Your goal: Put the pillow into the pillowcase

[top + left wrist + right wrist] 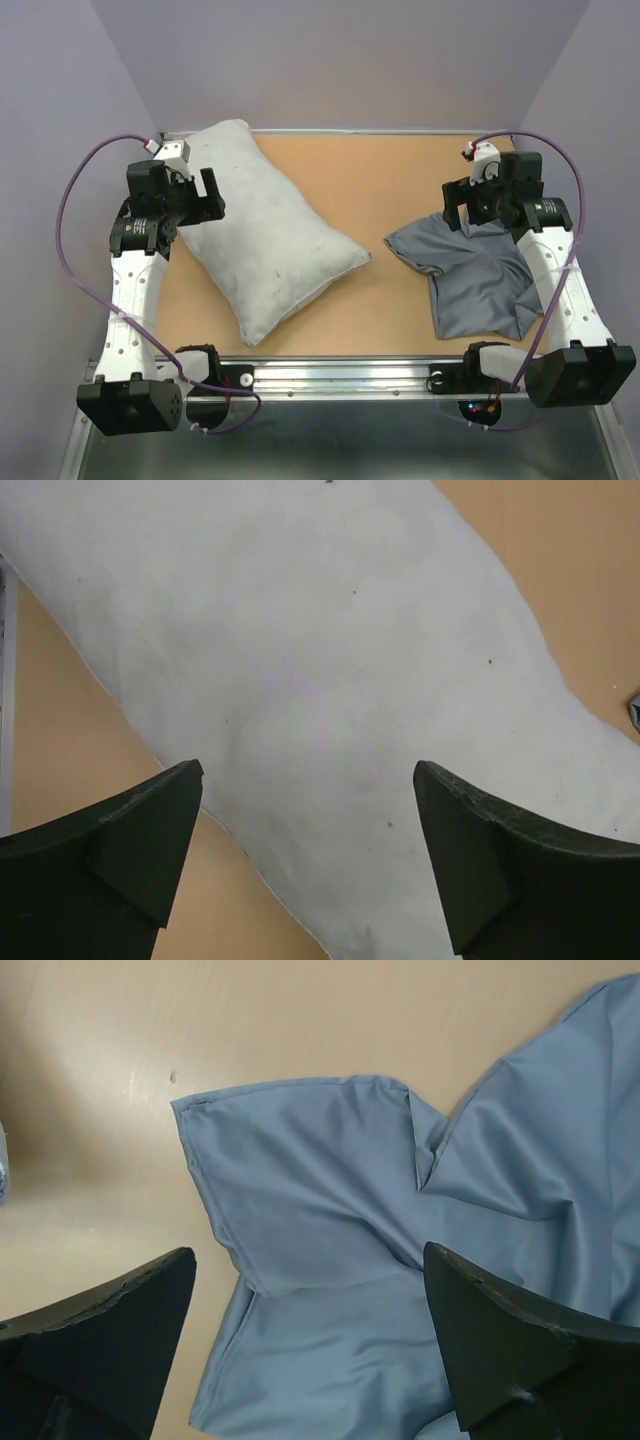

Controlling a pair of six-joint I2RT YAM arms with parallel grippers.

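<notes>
I have both tools spread wide and holding nothing. The left tool hangs over the far left part of the pillow, which lies slantwise on the left half of the worktop. The right tool hovers above the pillowcase, which lies rumpled and folded over itself on the right half, only a narrow gap from the pillow. My main worry is the pillowcase: I cannot tell which edge is the open mouth, and a pinch that catches both layers would seal it instead of opening it. The thin cloth may also skate across the smooth worktop instead of rising into the jaws. The pillow is plump, so a shallow bite on it could slip free when I lift or drag it. A trailing corner could then snag on the cloth and bunch it further. With the two things this close together, one arm must reach across the middle, and I risk crowding the other arm.
</notes>
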